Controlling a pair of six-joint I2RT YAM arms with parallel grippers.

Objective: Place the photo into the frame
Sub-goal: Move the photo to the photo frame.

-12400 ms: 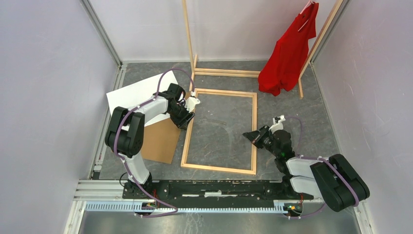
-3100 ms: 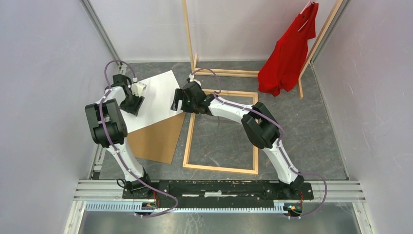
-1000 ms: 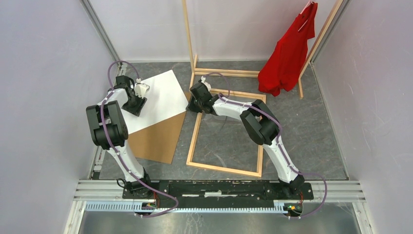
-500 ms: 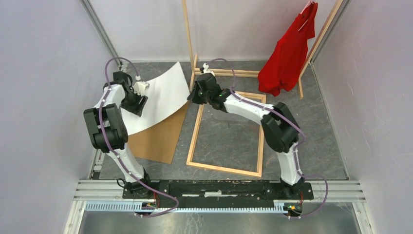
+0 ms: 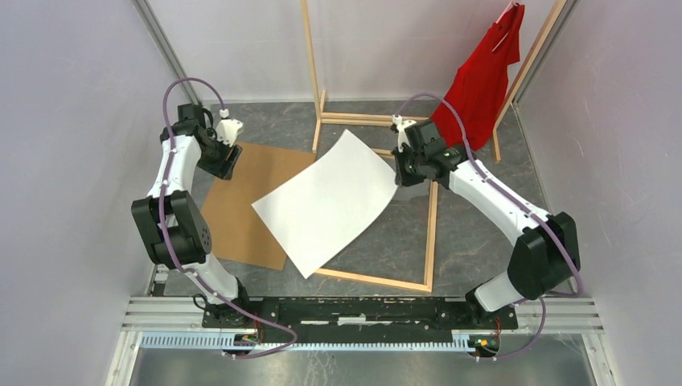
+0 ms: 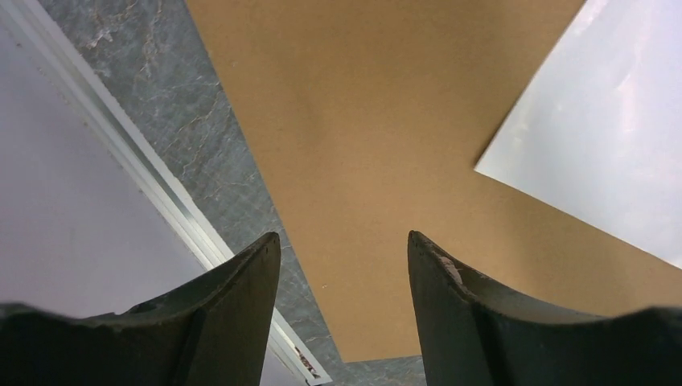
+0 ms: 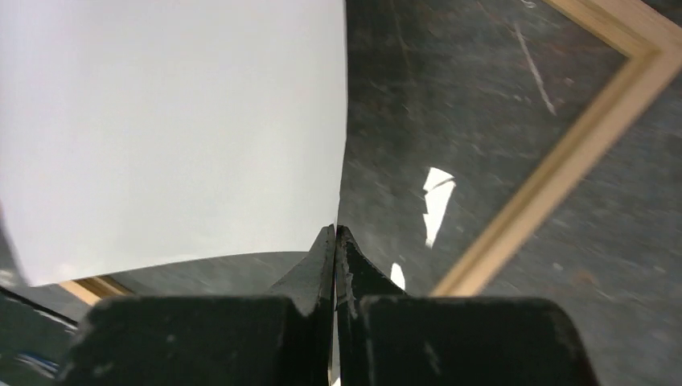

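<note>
Currently right end effector (image 7: 335, 241) pinches photo (image 5: 330, 201) edge, sheet over frame (image 5: 429, 233).

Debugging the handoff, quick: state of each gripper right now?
Left gripper: open, holding nothing, above the cardboard backing.
Right gripper: shut on the edge of the photo, white side up.

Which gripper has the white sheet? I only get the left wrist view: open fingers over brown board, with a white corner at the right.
Observer: The right gripper is shut on the photo, pinching its edge.
Operator: Is the sheet inside the frame?
Observer: No. From above, it sits white side up and crooked, covering the left rail of the frame.
Operator: Is it clear of the board?
Observer: No, its left corner overlaps the brown board.
</note>
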